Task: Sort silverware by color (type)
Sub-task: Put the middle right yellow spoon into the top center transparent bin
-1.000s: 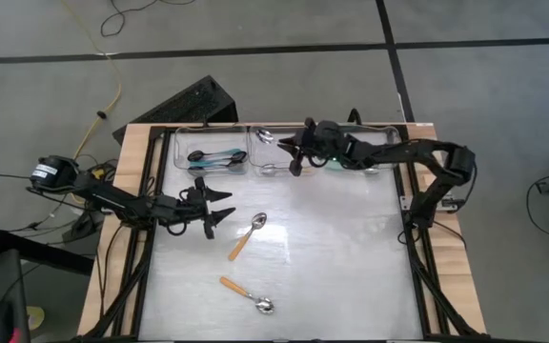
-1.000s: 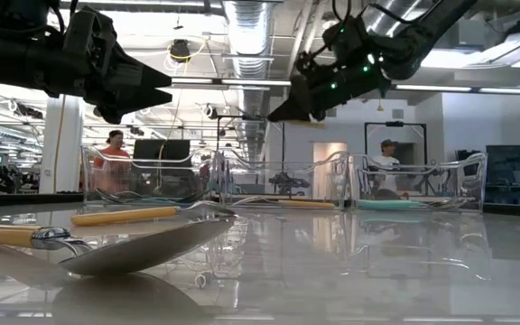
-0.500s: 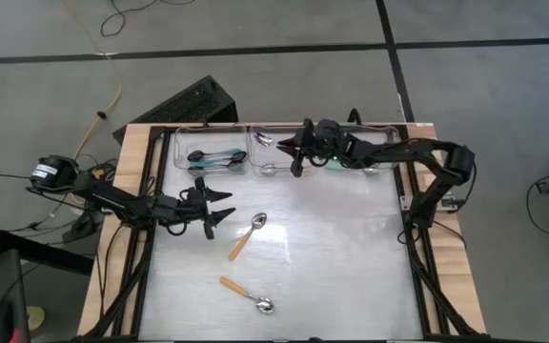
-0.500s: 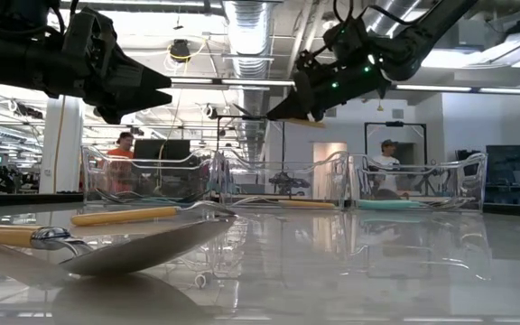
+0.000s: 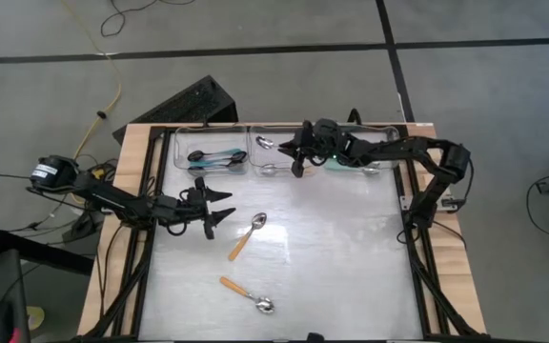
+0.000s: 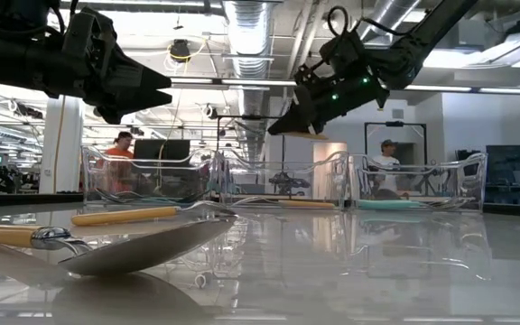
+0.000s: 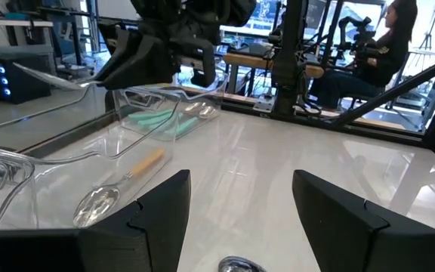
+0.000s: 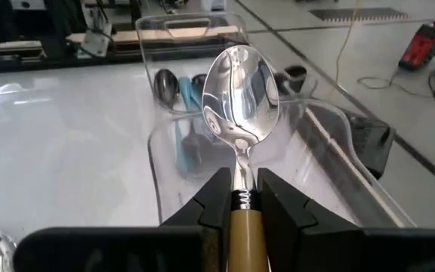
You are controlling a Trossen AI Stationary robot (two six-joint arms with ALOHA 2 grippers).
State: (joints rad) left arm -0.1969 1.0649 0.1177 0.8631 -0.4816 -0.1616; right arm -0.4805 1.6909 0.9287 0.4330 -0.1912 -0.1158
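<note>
An orange-handled spoon, pinched by the right gripper, has been carried over the middle bin; left gripper spread, idle.

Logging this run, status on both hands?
Right hand shut on orange-handled spoon, over middle bin. Left hand open, hovering near two orange-handled spoons on table. Nothing in the way.
</note>
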